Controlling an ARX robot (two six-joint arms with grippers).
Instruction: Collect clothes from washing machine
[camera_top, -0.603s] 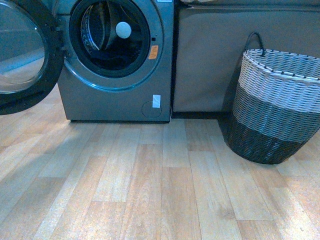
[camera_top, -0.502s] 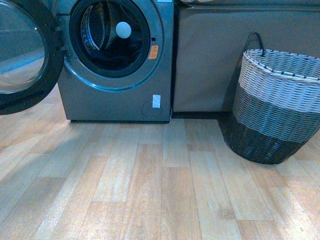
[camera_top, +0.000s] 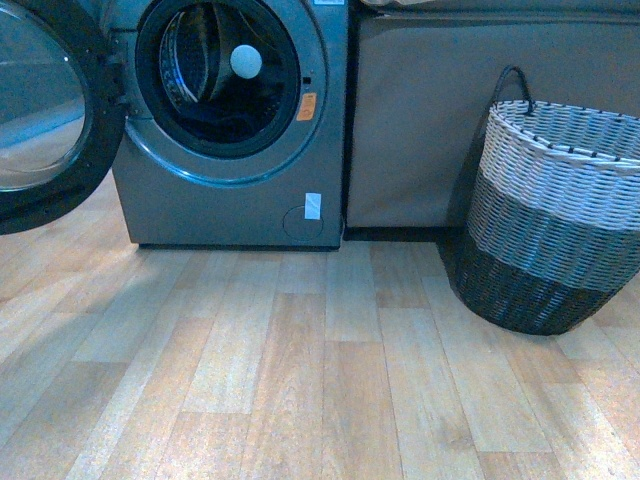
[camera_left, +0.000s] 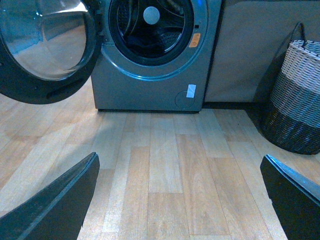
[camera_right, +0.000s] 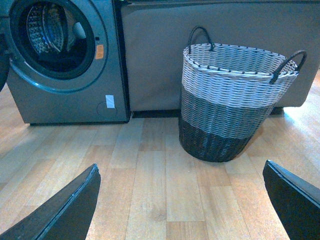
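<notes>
Shifting slightly lower and outward in the front view since the earlier pictures, the grey metallic front-loading washing machine (camera_top: 230, 205) and the two-tone woven wicker basket (camera_top: 560, 230) are suggesting that the robot body is closing in. The approach is judged to be under way, and nothing is being collected yet.

Nearest, the left gripper (camera_left: 179, 156) and right gripper (camera_right: 181, 165) are each standing spread wide, gripping nothing. Ahead, the pale wooden plank floor (camera_top: 320, 380) is offering open room. The basket is bounding this room on the right. On the far left, the black-rimmed round glass door (camera_top: 40, 110) is hanging open, presenting an edge to clear. Farthest, the dark navy fabric clothes (camera_top: 225, 118) are lying low inside the drum.
</notes>
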